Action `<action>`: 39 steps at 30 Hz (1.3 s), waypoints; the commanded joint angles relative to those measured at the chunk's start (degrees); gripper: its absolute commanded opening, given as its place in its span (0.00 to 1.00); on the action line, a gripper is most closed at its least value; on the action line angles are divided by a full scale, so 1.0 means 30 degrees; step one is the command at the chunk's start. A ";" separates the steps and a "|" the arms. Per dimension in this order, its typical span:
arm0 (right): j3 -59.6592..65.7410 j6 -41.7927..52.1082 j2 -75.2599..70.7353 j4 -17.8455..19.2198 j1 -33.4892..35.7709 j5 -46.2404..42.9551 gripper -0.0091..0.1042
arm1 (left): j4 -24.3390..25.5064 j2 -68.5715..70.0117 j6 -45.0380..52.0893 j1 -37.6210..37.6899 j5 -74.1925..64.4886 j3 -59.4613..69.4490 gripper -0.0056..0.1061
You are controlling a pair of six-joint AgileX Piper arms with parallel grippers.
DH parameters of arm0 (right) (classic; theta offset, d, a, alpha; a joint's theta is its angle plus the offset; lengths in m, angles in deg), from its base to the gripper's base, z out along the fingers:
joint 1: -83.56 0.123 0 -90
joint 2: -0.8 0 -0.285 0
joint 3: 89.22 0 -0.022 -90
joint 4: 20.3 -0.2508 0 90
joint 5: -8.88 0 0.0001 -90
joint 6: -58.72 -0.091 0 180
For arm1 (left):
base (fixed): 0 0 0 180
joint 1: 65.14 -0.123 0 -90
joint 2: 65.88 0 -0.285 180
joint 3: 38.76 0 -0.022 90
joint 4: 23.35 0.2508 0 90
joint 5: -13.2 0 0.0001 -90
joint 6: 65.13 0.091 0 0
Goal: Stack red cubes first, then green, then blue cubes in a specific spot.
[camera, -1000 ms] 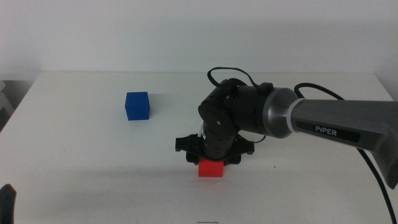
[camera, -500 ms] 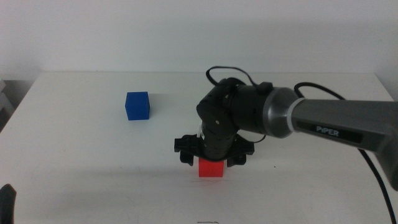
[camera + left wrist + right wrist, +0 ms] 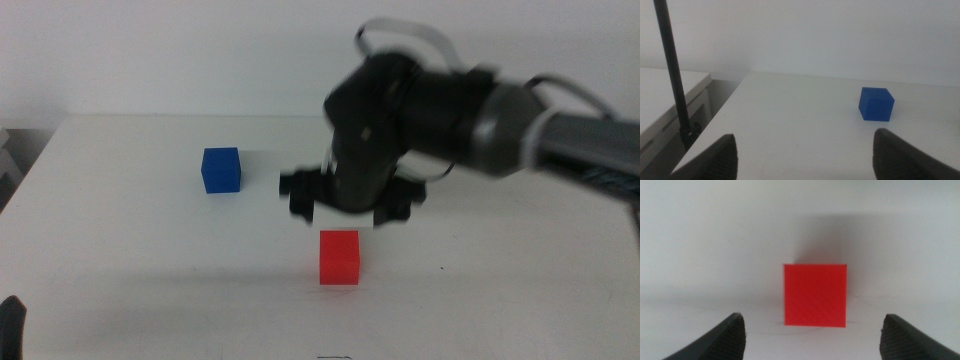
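So the right end effector has lifted off the red cube since a second ago, and now it hangs just above it with jaws spread wide, holding nothing. The cube sits alone on the white tabletop, front middle. The blue cube is well off to its left. The left end effector waits at the near-left edge, jaws apart too.

we see the right gripper motion-blurred in the middle view, its jaw tips indistinct. in both wrist views the jaws are cut off at the frame edge. the left gripper shows only as a dark sliver at the middle view's bottom-left corner.
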 commanded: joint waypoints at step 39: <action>-1.3080 0.7871 0.7434 0.1999 -0.4409 0.0888 0.74 | -0.0096 0.0379 -0.0226 0.0042 0.1678 -0.0068 0.87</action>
